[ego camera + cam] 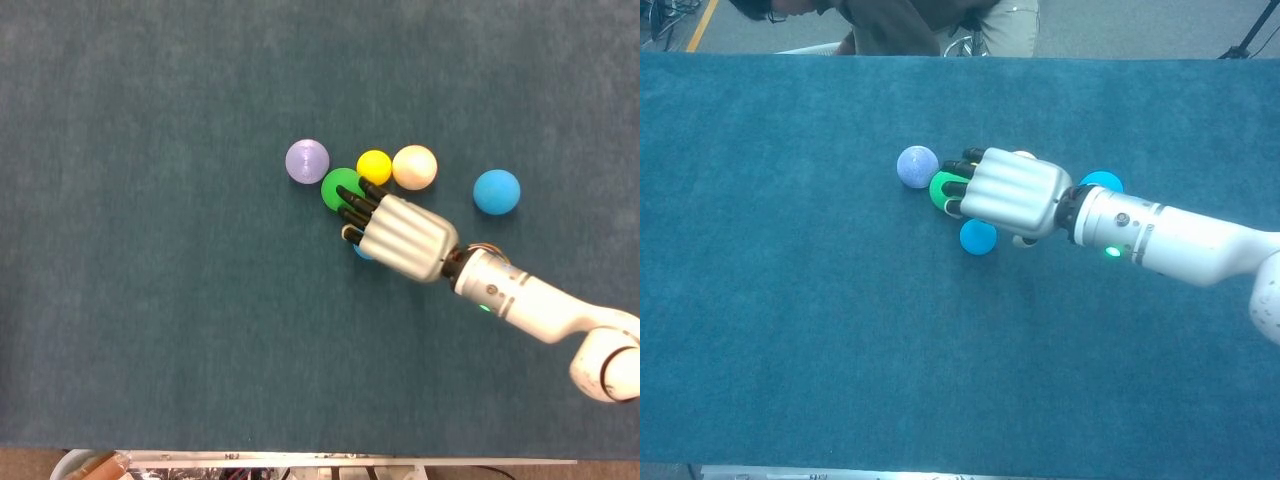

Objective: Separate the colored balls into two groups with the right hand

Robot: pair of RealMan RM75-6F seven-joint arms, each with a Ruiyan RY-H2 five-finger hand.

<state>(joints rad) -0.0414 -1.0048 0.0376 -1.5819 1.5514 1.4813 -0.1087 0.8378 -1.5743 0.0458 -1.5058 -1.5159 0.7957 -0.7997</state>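
The balls lie clustered near the middle of the blue surface (150, 330). A lavender ball (307, 161) sits furthest left; a green ball (335, 184) is just beside it, with a yellow ball (374, 166) and a cream ball (414, 167) close together beyond. A blue ball (496, 191) lies apart to the right, and a second, smaller blue ball (978, 237) shows in the chest view just beside the palm, mostly hidden from the head view. The right hand (395, 232) rests low over the cluster, palm down, its dark fingers (352, 203) partly bent downward and lying across the green ball; it holds nothing, and the fingers appear partly curled. Whether the fingertips press the green ball or merely overlap it cannot be told. The left hand is not in view. In judgement, the balls are light, smooth, rigid and free-rolling; on the carpet-like cloth they should roll only a little way, yet a glancing touch may send one sideways into its neighbours. They are better swept with the flat of the fingers, contact at mid-height on the side facing away from the intended direction, than pinched. A person (930, 25) sits at the far edge in the chest view.
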